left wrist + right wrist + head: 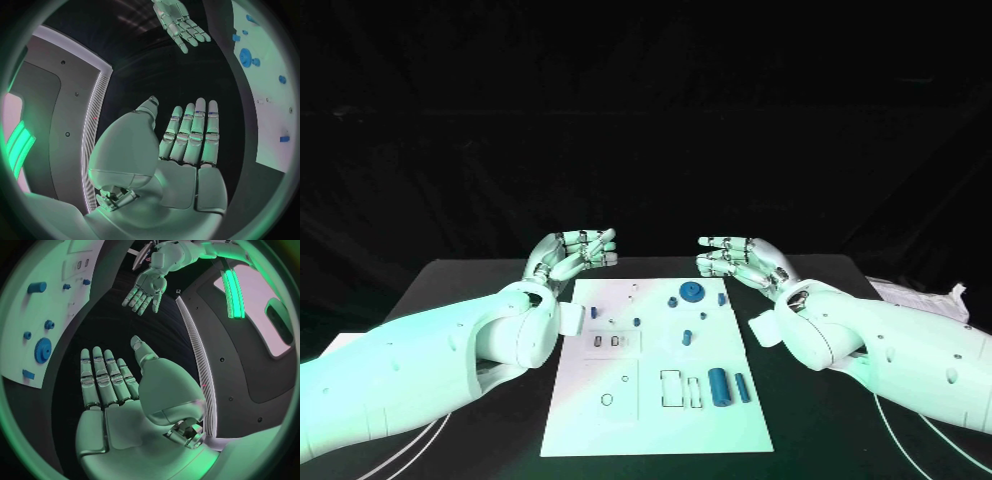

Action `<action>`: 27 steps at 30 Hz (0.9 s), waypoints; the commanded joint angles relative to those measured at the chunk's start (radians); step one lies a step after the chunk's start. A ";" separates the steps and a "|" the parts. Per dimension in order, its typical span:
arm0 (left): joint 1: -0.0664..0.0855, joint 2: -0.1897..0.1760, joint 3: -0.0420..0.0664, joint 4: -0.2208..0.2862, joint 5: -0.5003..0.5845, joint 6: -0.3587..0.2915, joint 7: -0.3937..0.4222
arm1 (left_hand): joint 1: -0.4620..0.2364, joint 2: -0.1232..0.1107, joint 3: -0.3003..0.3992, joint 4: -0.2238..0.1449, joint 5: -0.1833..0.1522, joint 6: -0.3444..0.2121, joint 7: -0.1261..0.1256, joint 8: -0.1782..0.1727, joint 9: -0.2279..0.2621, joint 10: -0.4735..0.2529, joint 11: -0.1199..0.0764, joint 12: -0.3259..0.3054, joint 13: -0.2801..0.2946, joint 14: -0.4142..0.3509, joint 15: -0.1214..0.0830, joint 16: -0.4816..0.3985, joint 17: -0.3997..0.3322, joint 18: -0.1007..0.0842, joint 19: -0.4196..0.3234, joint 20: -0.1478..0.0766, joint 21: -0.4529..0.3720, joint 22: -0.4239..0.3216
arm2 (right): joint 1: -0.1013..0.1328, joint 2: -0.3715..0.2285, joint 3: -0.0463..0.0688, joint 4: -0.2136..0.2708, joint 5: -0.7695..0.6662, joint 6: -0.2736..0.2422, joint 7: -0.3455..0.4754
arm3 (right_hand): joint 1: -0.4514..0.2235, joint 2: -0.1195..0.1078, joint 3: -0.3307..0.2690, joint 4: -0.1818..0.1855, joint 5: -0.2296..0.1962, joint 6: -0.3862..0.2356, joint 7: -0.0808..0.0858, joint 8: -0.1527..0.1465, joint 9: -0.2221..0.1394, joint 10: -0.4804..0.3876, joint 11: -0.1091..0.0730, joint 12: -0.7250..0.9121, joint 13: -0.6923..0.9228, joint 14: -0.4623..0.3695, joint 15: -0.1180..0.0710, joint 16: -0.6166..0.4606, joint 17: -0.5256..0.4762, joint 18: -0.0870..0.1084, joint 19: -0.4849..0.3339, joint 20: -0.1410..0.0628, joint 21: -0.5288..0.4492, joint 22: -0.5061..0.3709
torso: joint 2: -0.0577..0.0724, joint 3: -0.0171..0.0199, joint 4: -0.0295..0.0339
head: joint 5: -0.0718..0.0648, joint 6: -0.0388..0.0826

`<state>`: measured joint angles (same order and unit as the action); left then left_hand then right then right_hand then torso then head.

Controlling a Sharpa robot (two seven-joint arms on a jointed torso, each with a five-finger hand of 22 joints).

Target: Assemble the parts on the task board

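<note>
— 2 hands, left hand (571, 252) and right hand (738, 256), hover with fingers wide and empty at 12 o'clock of the white board (625, 420).
— Parts?
— Blue parts (720, 386) lie on it. A careless reach could scatter them.

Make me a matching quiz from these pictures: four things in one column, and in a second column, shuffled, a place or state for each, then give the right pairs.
Column one:
1. left hand
2. right hand
3. blue gear
4. large blue cylinder

Column two:
A. lies on the near part of the task board
B. open, beyond the board's far right corner
C. lies on the far part of the board
D. open, beyond the board's far left corner

Pairs: 1-D, 2-B, 3-C, 4-A
</note>
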<state>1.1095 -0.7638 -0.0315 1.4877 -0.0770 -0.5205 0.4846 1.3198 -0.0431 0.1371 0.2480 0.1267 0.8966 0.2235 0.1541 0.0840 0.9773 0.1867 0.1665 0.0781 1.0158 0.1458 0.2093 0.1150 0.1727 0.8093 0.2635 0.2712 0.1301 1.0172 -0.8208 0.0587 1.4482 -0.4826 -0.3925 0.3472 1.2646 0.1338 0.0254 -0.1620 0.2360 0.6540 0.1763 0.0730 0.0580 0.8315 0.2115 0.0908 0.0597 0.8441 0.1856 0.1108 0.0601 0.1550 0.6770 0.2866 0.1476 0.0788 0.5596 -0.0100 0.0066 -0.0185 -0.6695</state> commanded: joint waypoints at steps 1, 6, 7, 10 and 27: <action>0.002 -0.016 0.001 0.026 -0.021 0.084 0.001 | 0.019 0.011 0.003 -0.019 -0.004 0.039 0.002 0.005 -0.004 0.049 -0.016 0.007 0.001 0.054 -0.017 0.012 0.012 0.013 0.063 -0.020 0.018 0.002 | 0.011 0.003 0.002 -0.007 -0.182 -0.053 0.016 | 0.040 -0.006 0.039 -0.059 0.000 0.225 0.054 0.002 0.007 0.185 -0.032 -0.002 0.003 0.199 -0.042 0.013 0.005 0.031 0.172 -0.021 0.053 0.005 | 0.014 -0.0023 0.0065 | -0.005 0.001; 0.004 -0.053 0.002 0.088 -0.048 0.110 0.003 | 0.049 0.020 0.026 -0.042 -0.004 0.087 -0.017 0.001 -0.006 0.113 -0.038 -0.006 0.002 0.132 -0.045 0.018 0.044 0.013 0.139 -0.047 0.030 -0.003 | 0.042 0.004 0.006 -0.019 -0.354 -0.058 -0.022 | 0.052 -0.009 0.095 -0.107 0.013 0.309 0.034 0.012 0.012 0.273 -0.059 -0.004 0.005 0.278 -0.074 0.018 0.013 0.030 0.277 -0.064 0.107 0.021 | 0.040 -0.0045 0.0164 | -0.011 0.007; 0.005 -0.061 0.002 0.099 -0.049 0.116 0.002 | 0.050 0.019 0.029 -0.044 -0.004 0.090 -0.018 -0.004 -0.008 0.117 -0.040 -0.013 0.001 0.145 -0.048 0.019 0.051 0.013 0.152 -0.051 0.031 -0.004 | 0.049 0.005 0.007 -0.022 -0.402 -0.058 -0.033 | 0.055 -0.011 0.104 -0.116 0.013 0.324 0.029 0.015 0.014 0.294 -0.066 -0.001 0.006 0.296 -0.083 0.022 0.016 0.029 0.304 -0.076 0.125 0.028 | 0.046 -0.0047 0.0193 | -0.013 0.008; 0.010 -0.079 0.003 0.125 -0.037 0.130 -0.004 | 0.054 0.016 0.038 -0.049 -0.004 0.087 -0.021 -0.020 -0.013 0.114 -0.043 -0.035 -0.005 0.197 -0.060 0.034 0.079 0.013 0.197 -0.064 0.046 -0.002 | 0.068 0.008 0.012 -0.031 -0.563 -0.053 -0.081 | 0.061 -0.031 0.123 -0.127 0.008 0.359 0.015 0.019 0.015 0.344 -0.084 -0.003 0.006 0.348 -0.104 0.031 0.026 0.028 0.356 -0.107 0.175 0.052 | 0.062 -0.0082 0.0287 | -0.023 0.010; 0.026 -0.146 0.007 0.271 0.096 0.142 -0.023 | 0.043 0.005 0.045 -0.059 -0.005 0.080 -0.016 -0.059 -0.016 0.103 -0.042 -0.086 -0.010 0.259 -0.072 0.059 0.160 0.011 0.260 -0.082 0.070 0.002 | 0.141 0.041 0.021 -0.042 -1.252 0.113 -0.393 | -0.008 -0.150 0.157 -0.095 -0.043 0.364 -0.025 -0.009 0.009 0.409 -0.133 -0.027 0.010 0.657 -0.190 0.181 0.205 0.026 0.556 -0.198 0.639 0.324 | 0.134 -0.0315 0.0630 | -0.068 0.022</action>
<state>1.1311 -0.9088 -0.0265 1.7489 -0.0204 -0.4068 0.4665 1.3681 -0.0294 0.1808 0.1915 0.1267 0.9824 0.2048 0.0998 0.0694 1.0863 0.1448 0.0868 0.0691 1.2693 0.0734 0.2637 0.2723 0.1718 1.0633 0.1806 0.3369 0.1314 1.1568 -0.7822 0.0794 1.4059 -1.5320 -0.3639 0.0568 1.2619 -0.0126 0.1786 -0.2611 0.1968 1.0239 0.1535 0.0631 0.0656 1.2502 0.0787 0.0630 0.0681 1.4631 -0.0028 0.2805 0.2519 0.1700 1.2274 0.0894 0.7672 0.3902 0.6792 -0.0369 0.0644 -0.0820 -0.6487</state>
